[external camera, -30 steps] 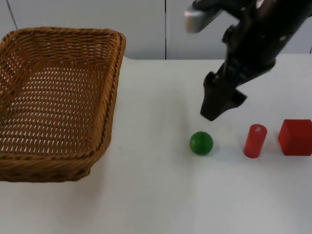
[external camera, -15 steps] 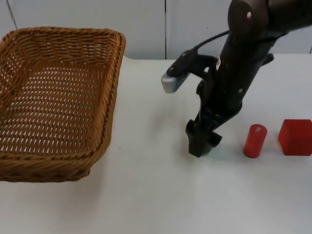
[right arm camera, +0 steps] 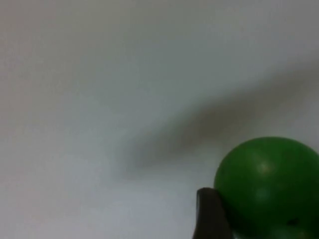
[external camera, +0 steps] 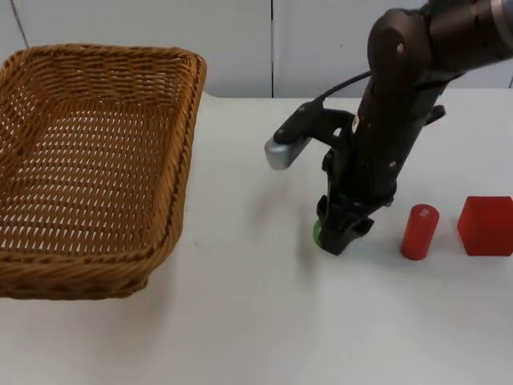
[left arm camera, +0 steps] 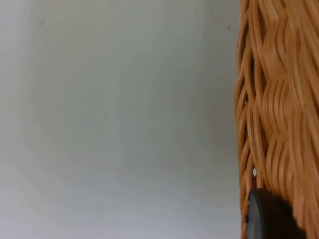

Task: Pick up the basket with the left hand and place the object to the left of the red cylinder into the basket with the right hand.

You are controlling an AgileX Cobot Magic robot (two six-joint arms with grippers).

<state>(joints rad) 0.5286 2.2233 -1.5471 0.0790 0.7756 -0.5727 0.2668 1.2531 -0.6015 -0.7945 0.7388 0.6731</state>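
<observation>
Right end effector (external camera: 343,234) down on the white tabletop (external camera: 256,321), fingers around the green wooden ball (right arm camera: 266,186); closure unclear. Red wooden cylinder (external camera: 419,231) just beside it. Left end effector (left arm camera: 266,216) touches the woven wicker basket (external camera: 88,160); grip unclear.

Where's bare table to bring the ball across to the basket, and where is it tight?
Free: the white strip between the basket and the right pincer, plus the near edge of the table. Crowded: the row of green ball, red cylinder and red cube. The left pincer is at the basket's wall.
</observation>
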